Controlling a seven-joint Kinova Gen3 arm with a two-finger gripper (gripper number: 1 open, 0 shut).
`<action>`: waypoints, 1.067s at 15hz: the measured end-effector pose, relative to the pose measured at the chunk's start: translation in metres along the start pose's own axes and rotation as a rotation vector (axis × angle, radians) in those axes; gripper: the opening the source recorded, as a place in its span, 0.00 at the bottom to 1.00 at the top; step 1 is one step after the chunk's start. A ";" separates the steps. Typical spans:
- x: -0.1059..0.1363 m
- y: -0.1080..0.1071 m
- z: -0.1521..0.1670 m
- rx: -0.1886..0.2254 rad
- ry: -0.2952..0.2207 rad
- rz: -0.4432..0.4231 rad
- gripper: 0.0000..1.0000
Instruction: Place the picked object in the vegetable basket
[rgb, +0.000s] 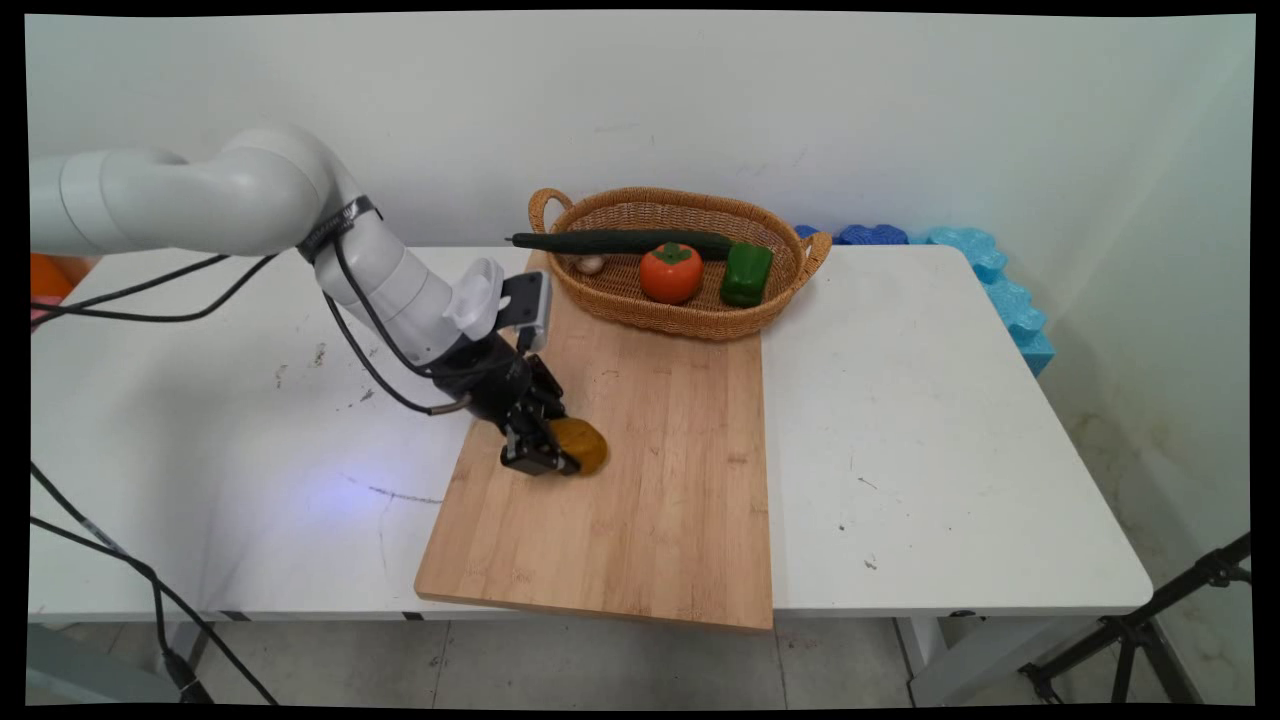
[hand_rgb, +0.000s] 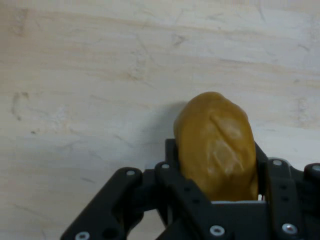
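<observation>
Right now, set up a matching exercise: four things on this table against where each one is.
Things:
1 potato
2 cucumber
3 green pepper
4 cutting board

Places:
A flat on the table, under the basket's near edge
B between the gripper's fingers, low over the board
C across the basket's back
D right end of the basket

Pairs: 1-B, 2-C, 3-D, 4-A. The gripper grips the potato.

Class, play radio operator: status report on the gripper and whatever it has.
Gripper shut on potato, low over cutting board. Basket at board's far end holds cucumber, persimmon, green pepper. Nothing crowding the gripper.
</observation>
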 end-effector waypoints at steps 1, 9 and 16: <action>0.002 -0.001 -0.003 0.004 0.006 -0.001 0.00; 0.039 -0.018 -0.035 0.077 0.096 -0.079 0.00; 0.085 -0.060 -0.047 0.181 0.188 -0.167 0.00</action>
